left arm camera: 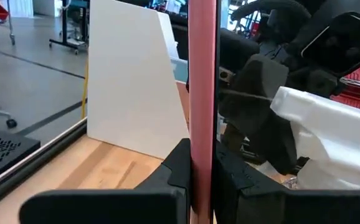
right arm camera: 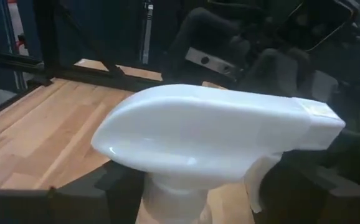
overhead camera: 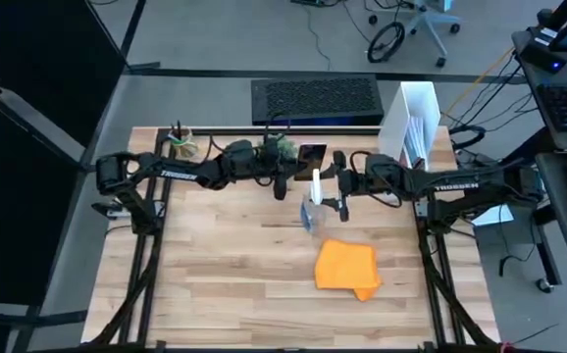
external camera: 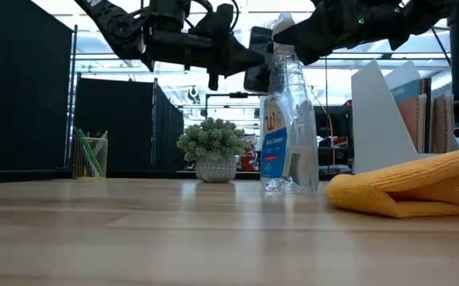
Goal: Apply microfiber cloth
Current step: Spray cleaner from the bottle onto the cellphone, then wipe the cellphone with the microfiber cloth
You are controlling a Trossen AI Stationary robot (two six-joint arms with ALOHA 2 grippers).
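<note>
The microfiber cloth (overhead camera: 348,267) sits folded on the table (overhead camera: 225,284), untouched — nearer the front edge than both claws, just off the right one's side. The right gripper (overhead camera: 329,192) is open around the spray bottle (overhead camera: 311,204) neck. The left gripper (overhead camera: 281,186), facing it, pinches a pink-edged phone (left arm camera: 202,93) upright. A white file holder (overhead camera: 411,123) stands behind.
</note>
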